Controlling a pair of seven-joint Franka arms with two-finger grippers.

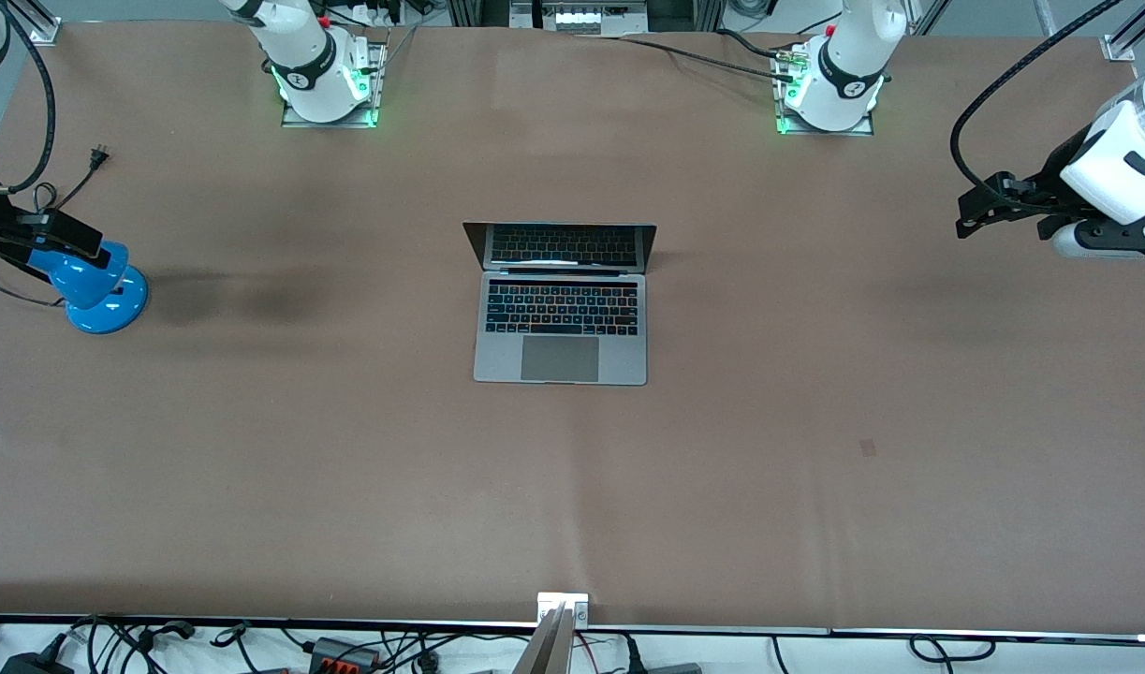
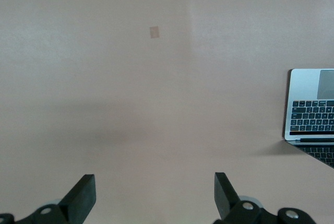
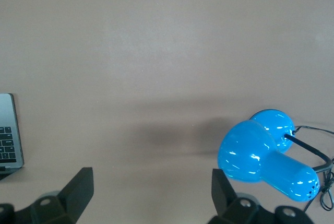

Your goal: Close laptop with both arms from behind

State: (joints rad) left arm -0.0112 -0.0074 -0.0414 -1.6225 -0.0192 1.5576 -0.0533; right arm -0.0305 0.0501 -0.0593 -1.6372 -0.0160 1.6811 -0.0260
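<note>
- Nearest the camera you had the laptop point(image 1: 561, 309) – it lay open in the middle of the table point(image 1: 815, 487), keyboard and trackpad facing up, its dark screen raised on the side toward the arm bases.
- No gripper touched the laptop; both arms were out wide and well apart from it.
- Your left gripper point(image 1: 979, 201) hung over the table at the left arm's end. In the left wrist view its fingers point(image 2: 83, 195) stood spread wide with only bare table between them – the laptop point(image 2: 312, 106) showed off to one side.
- Your right gripper point(image 3: 151, 192) hung over the right arm's end of the table, above the lamp point(image 1: 99, 285). Its fingers point(image 3: 78, 190) were also spread, holding nothing.
- In the right wrist view the lamp point(image 3: 266, 156) lay just beside one finger, and a corner of the laptop point(image 3: 10, 132) showed at the frame's edge.
- The lamp's black cord point(image 1: 76, 183) trailed across the table with its plug lying loose, farther from the camera than the lamp.
</note>
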